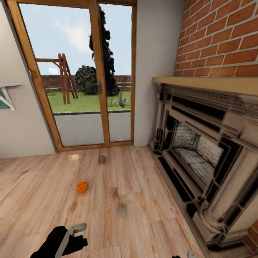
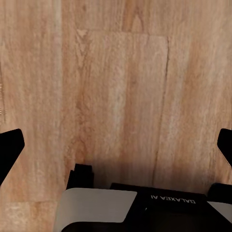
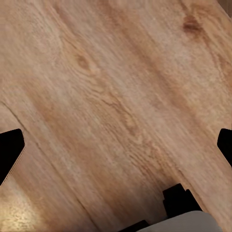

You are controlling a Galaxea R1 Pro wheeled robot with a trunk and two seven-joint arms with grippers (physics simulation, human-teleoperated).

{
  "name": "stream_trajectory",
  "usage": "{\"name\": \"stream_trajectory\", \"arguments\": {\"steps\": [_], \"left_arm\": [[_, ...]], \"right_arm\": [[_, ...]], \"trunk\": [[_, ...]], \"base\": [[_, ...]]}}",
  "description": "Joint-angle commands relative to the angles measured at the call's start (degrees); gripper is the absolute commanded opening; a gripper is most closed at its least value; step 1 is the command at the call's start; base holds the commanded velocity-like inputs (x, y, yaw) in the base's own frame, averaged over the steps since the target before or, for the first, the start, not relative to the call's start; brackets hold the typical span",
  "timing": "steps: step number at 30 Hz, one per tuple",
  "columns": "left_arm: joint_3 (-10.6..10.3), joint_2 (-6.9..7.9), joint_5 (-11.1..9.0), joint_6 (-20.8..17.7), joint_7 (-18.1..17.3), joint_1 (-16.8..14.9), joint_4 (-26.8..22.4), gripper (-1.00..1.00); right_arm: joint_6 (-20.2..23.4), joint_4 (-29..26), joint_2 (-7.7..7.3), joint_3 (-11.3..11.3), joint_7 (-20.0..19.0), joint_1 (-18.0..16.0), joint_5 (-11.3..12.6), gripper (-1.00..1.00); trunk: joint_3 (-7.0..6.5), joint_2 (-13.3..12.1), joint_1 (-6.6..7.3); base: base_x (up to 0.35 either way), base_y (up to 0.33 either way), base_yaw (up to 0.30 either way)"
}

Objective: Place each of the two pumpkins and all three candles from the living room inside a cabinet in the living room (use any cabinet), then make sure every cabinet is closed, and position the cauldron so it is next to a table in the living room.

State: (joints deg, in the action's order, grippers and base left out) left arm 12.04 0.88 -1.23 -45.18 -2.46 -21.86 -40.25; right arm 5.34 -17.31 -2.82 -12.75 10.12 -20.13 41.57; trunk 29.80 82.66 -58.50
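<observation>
On floor (image 1: 143, 186): pumpkin (image 1: 82, 187) tipped sideways (stem unclear), two candles (image 1: 122, 210) (image 1: 102, 159) upright; both grippers (image 2: 116, 145) (image 3: 116, 145) spread wide.

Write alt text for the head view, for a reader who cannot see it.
One orange pumpkin and two stubby tan candles lie apart on a wooden floor. A stone fireplace stands right, a glass door to a garden behind. The left claw shows at the bottom edge.
</observation>
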Motion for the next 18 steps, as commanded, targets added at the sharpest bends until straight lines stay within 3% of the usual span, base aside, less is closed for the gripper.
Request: {"name": "stream_trajectory", "arguments": {"steps": [1, 5, 13, 18], "left_arm": [[0.00, 0.00, 0.00, 0.00, 0.00, -0.01, 0.00, 1.00], [0.00, 0.00, 0.00, 0.05, 0.00, -0.02, 0.00, 1.00], [0.00, 0.00, 0.00, 0.04, 0.00, -0.01, 0.00, 1.00], [0.00, 0.00, 0.00, 0.01, 0.00, 0.02, 0.00, 1.00]], "right_arm": [[0.04, 0.00, 0.00, -0.01, 0.01, 0.00, 0.00, 1.00], [0.05, 0.00, 0.00, -0.54, 0.00, 0.00, 0.00, 1.00], [-0.06, 0.00, 0.00, -0.70, 0.02, 0.00, 0.00, 1.00], [-0.07, 0.00, 0.00, -1.05, 0.07, 0.00, 0.00, 1.00]], "trunk": [[0.00, 0.00, 0.00], [0.00, 0.00, 0.00], [0.00, 0.00, 0.00], [0.00, 0.00, 0.00]], "base": [[0.227, 0.000, 0.244], [0.227, 0.000, 0.197], [0.226, 0.004, 0.035], [0.224, 0.079, 0.209]]}}
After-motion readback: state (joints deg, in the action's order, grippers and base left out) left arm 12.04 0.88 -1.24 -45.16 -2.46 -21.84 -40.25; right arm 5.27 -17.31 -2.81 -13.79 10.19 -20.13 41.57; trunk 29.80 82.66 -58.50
